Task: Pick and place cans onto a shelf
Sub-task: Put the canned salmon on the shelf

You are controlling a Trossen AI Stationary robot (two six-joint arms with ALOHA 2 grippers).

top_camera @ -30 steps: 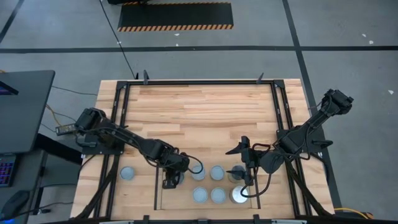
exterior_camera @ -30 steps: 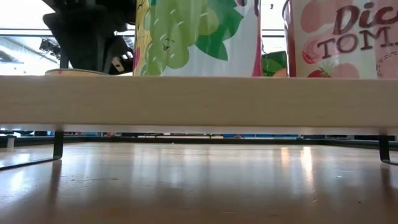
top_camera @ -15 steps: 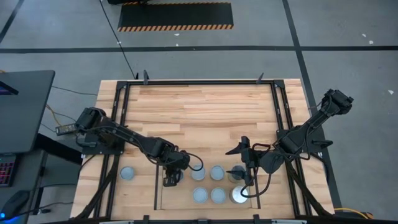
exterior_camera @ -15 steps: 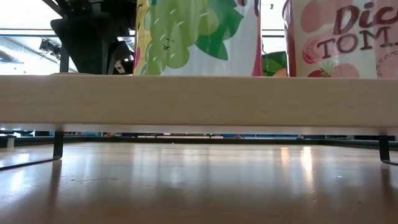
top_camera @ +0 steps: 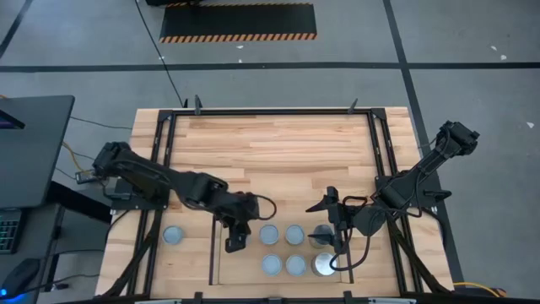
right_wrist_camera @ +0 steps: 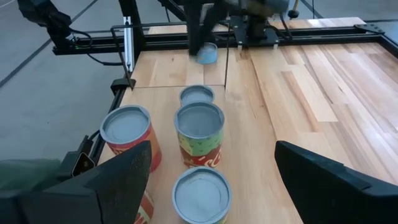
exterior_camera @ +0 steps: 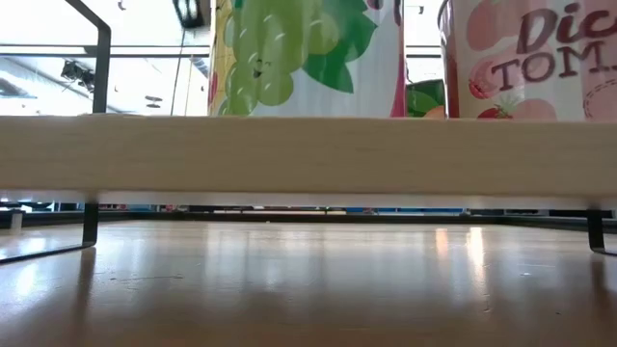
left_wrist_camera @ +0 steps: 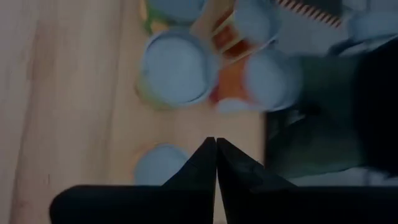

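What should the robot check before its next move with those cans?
1. Left gripper free to pick: ok. It is shut, with nothing between its fingers, above the shelf's left end.
2. Right gripper ready: ok. It is open wide above the shelf's right end.
3. Every can shelved: not ok. The stray can stands on the table outside the left rail.
4. Room left on the shelf: ok. Bare wood shows at its left end.
5. Shelved cans upright: ok. They show round tops.
6. All cans accounted for: cannot tell. The grippers hide part of the shelf.
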